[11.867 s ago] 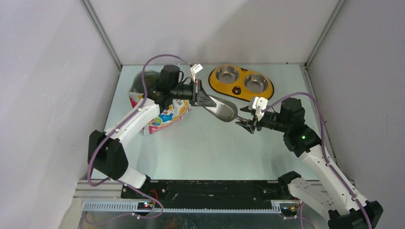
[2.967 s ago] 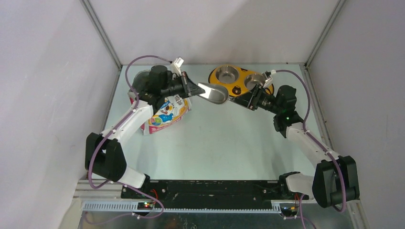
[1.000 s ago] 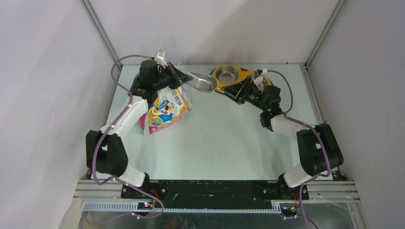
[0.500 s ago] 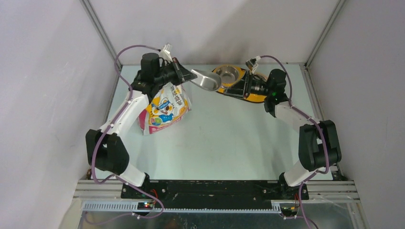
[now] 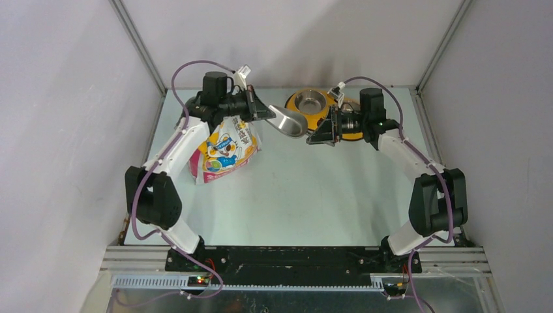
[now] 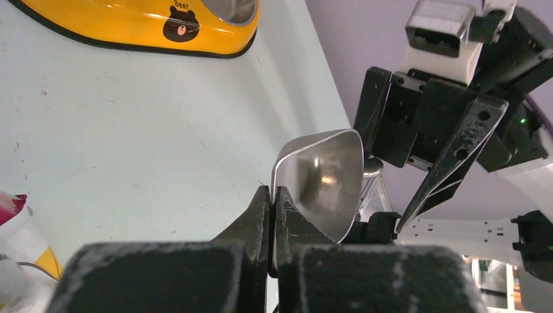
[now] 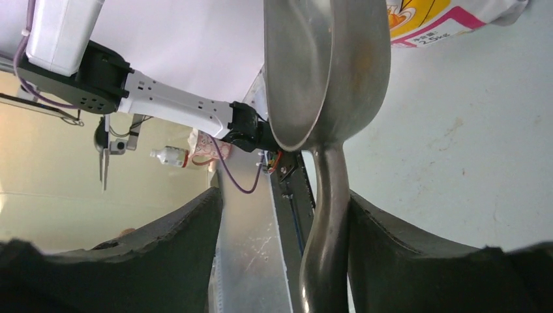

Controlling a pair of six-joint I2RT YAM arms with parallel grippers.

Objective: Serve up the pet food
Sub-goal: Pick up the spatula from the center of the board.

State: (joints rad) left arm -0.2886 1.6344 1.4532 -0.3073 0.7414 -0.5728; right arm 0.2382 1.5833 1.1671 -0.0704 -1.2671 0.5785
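My left gripper (image 5: 263, 114) is shut on the rim of the grey metal scoop (image 5: 291, 122) and holds it above the table. The pinch shows in the left wrist view (image 6: 272, 195), where the scoop bowl (image 6: 321, 179) looks empty. My right gripper (image 5: 321, 135) is open, with the scoop handle (image 7: 324, 215) between its fingers, against the right finger (image 7: 404, 241). The cat-printed bag (image 5: 225, 147) lies under the left arm. No kibble is in view. The yellow double-bowl feeder (image 5: 319, 115) stands at the back, partly hidden by the right arm.
The enclosure's walls close in the table on the left, back and right. The bag's corner shows in the right wrist view (image 7: 450, 14) and the feeder in the left wrist view (image 6: 130, 29). The arm bases stand at the near edge.
The right gripper has turned, still facing the scoop, and now straddles its handle. The left gripper has shifted the scoop left and toward the back.
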